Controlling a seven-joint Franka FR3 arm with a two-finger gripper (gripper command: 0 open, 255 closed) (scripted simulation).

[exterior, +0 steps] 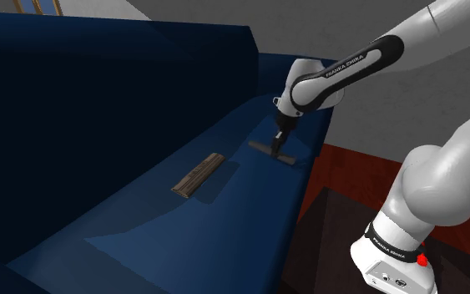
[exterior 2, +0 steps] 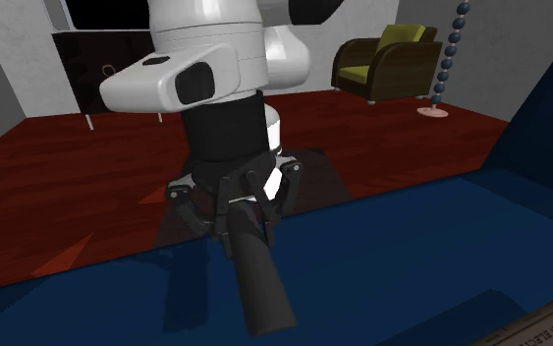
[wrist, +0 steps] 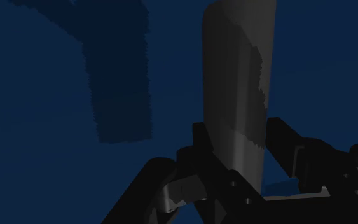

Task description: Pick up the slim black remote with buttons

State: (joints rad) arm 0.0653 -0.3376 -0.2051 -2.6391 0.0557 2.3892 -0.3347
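White lettering [exterior: 354, 65] reading "FRANKA EMIKA" runs along the dark sleeve of the white Franka arm [exterior: 442, 167] where it reaches over the deep blue upholstered sofa [exterior: 99, 100]. The same words circle the dark band near the arm's base, next to a small red knob [exterior: 422, 260].

The slim, flat, dark grey rectangular remote [exterior: 272, 151] is held above the sofa's seat, close to the seat's front edge and near the sofa's armrest end. The all-black two-finger gripper [exterior: 280, 136] stands upright over it with its jaws drawn in on the remote's two long sides. In the wrist view the fingers [wrist: 201, 139] touch both edges, with the remote clasped between them. The remote sits clear of the cushion.

A brown-grey, wood-grained flat bar [exterior: 198, 174] lies toward the middle of the sofa's seat, well apart from the remote. One corner of it carries marks too small to read. The arm's shadow falls across the seat, and in the second exterior view the hand covers one end of the remote.

Beyond the sofa's front edge is a red-brown wooden floor [exterior 2: 87, 167] with the dark box stand [exterior: 329, 242] on it. Farther from the sofa stand an olive and brown armchair [exterior 2: 387, 61], a column of dark blue beads on a pale round base [exterior 2: 448, 54] and a dark cabinet [exterior 2: 97, 59] against a grey wall
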